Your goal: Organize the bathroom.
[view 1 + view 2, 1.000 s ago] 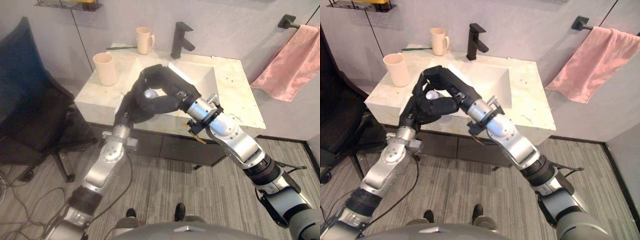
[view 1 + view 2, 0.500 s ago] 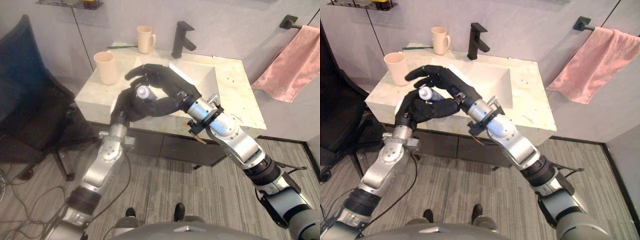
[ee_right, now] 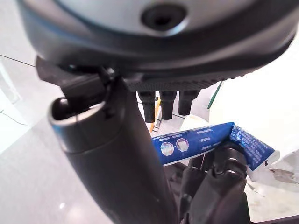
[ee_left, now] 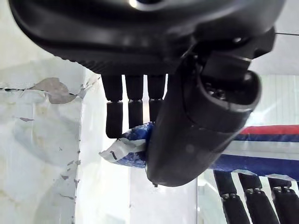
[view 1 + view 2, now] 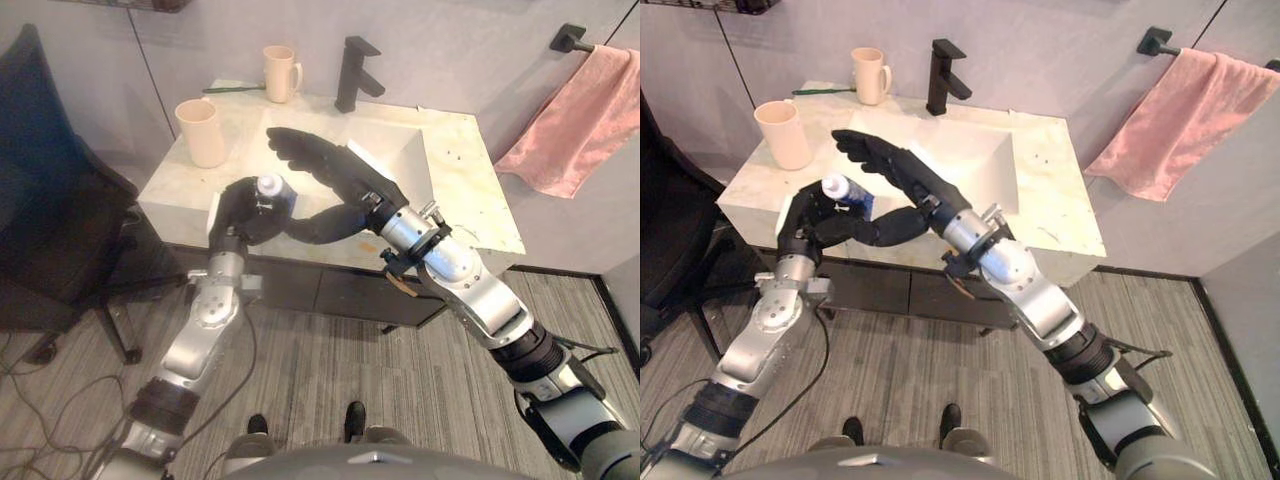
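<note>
My left hand (image 5: 248, 210) is raised, fingers curled round a toothpaste tube (image 5: 845, 194). My right hand (image 5: 330, 172) hovers just beside it, fingers straight and spread.

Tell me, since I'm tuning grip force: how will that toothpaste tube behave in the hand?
The tube looks soft: its flat crimped end is creased, so it would likely dent and bend under a hard squeeze. It's probably light. The left hand holds it cap-up with fingers curled round; the glossy skin may slide. The right hand is open above it.

A bathroom: marble sink (image 5: 395, 150), black faucet (image 5: 352, 72), pink towel (image 5: 585, 120).
</note>
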